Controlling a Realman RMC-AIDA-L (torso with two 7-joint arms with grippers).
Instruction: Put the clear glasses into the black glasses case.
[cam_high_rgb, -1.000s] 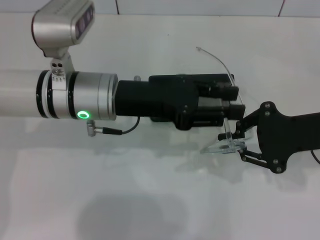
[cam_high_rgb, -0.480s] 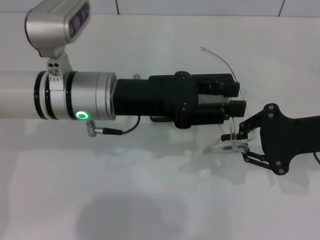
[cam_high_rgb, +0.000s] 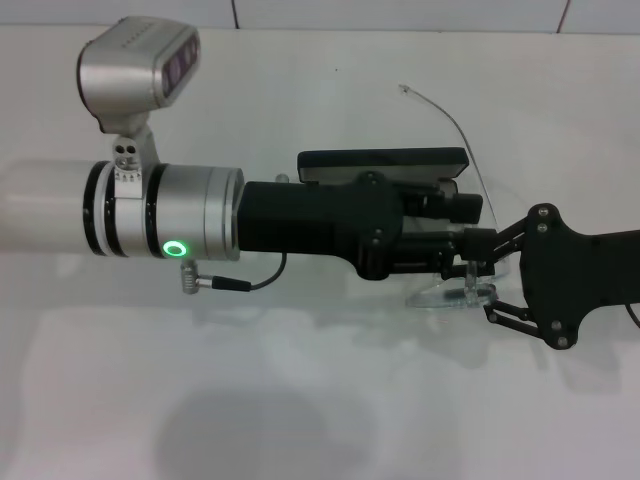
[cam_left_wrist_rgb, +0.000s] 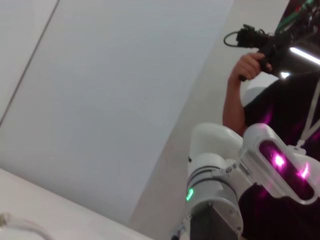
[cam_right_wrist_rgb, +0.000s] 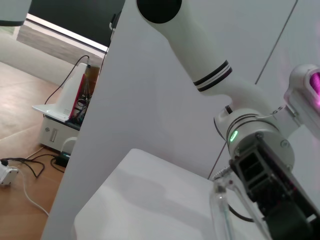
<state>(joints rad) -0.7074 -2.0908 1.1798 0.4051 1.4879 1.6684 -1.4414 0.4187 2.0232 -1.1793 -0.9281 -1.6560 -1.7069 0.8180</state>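
Note:
The clear glasses (cam_high_rgb: 452, 297) hang over the table's middle right, one thin arm arcing up and away to its tip. My right gripper (cam_high_rgb: 483, 285) comes in from the right and is shut on their lower lens edge. My left gripper (cam_high_rgb: 478, 222) reaches across from the left, its tip right against the glasses and the right gripper. The black glasses case (cam_high_rgb: 380, 162) shows as a flat dark slab just behind the left gripper; how it is held or rests is hidden. In the right wrist view the clear glasses (cam_right_wrist_rgb: 220, 210) stand in front of the left gripper (cam_right_wrist_rgb: 270, 195).
The white table (cam_high_rgb: 300, 400) spreads on all sides of both arms. The left arm's silver wrist (cam_high_rgb: 170, 220) and camera block span the left half of the head view. A person (cam_left_wrist_rgb: 250, 100) stands beyond the table in the left wrist view.
The left arm has dropped slightly and its wrist has turned, uncovering the case's edge behind it. The right gripper drifted a little right with the glasses, then held still.

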